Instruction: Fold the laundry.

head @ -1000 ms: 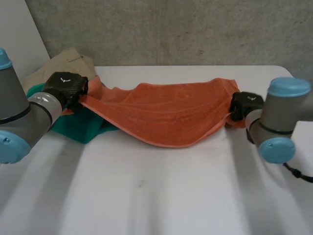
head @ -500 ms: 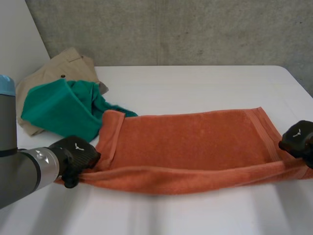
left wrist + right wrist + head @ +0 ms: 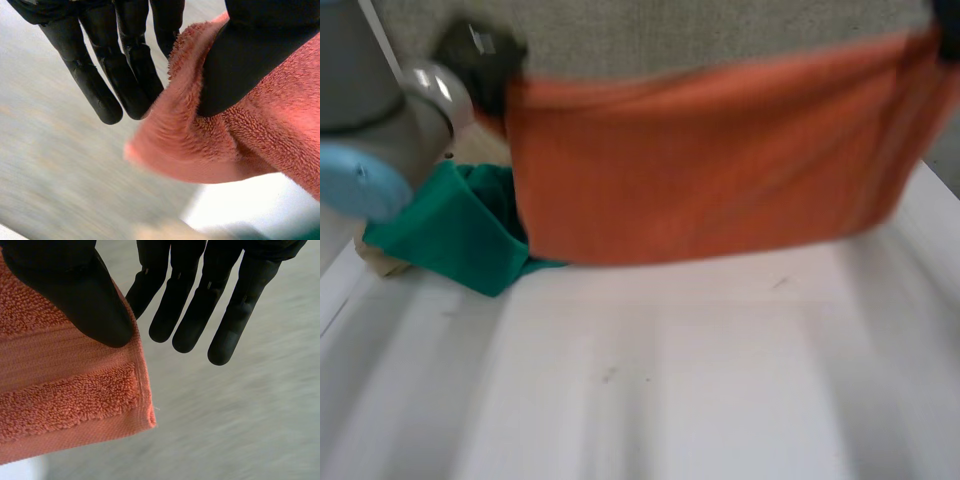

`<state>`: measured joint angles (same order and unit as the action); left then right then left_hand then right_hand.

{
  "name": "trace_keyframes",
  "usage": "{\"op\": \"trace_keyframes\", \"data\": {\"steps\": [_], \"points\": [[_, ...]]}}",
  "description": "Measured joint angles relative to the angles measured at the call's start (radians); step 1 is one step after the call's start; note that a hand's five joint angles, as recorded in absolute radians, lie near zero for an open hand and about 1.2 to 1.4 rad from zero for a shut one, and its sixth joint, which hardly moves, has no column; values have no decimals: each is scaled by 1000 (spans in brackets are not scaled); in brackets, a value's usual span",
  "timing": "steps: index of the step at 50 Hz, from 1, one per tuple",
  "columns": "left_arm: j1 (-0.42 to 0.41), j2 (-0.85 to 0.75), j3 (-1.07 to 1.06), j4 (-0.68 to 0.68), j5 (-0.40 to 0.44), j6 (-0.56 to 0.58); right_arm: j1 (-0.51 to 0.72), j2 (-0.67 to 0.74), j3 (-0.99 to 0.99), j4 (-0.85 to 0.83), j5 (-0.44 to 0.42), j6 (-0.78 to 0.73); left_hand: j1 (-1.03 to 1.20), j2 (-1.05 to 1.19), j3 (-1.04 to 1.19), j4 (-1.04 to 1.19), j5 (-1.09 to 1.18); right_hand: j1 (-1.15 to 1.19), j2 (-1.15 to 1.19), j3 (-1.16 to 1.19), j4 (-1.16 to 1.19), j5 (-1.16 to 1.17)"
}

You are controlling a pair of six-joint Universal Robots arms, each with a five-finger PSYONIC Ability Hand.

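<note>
In the head view, an orange terry-cloth towel (image 3: 710, 160) is being held up in the air above the white table (image 3: 670, 390). It is spread wide and hangs flat. Its upper corner on the robot's left is being gripped by the left hand (image 3: 480, 55), which is raised high on the bent left arm (image 3: 370, 130). A crumpled green cloth (image 3: 450, 235) is lying on the table below that hand, over a beige garment (image 3: 378, 262).

In the left wrist view, a bunched towel corner is being pinched under the thumb, while the other fingers (image 3: 107, 85) are being held straight, just beside the cloth.

In the right wrist view, the towel's banded corner is being clamped under the thumb of the right hand (image 3: 75, 290). Its remaining fingers (image 3: 200, 310) are being held straight and slightly spread beside the towel's edge.
</note>
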<state>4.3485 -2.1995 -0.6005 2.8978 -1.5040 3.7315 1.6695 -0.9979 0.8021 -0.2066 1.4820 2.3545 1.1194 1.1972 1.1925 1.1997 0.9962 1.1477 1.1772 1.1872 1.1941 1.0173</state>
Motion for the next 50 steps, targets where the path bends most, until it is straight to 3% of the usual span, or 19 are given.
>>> {"op": "trace_keyframes", "data": {"steps": [7,16,29,37,50], "points": [[36,-5,210,134,-11,-160,3,-43,-72,-214,31,176,0,0,0,0,0,0,0,0,0,2],[70,-8,92,197,-8,-269,3,-59,35,-256,13,203,0,0,0,0,0,0,0,0,0,2],[67,-49,-290,335,35,-266,-6,12,272,-130,-77,192,0,-14,-11,-20,-1,0,0,0,0,2],[49,-68,-511,347,71,-262,-24,32,474,-51,-99,193,-1,-53,-49,-57,-13,0,0,0,0,2],[59,21,-724,366,118,-159,-64,3,602,-42,-151,174,-264,-331,-320,-335,-303,0,0,0,0,2]]}}
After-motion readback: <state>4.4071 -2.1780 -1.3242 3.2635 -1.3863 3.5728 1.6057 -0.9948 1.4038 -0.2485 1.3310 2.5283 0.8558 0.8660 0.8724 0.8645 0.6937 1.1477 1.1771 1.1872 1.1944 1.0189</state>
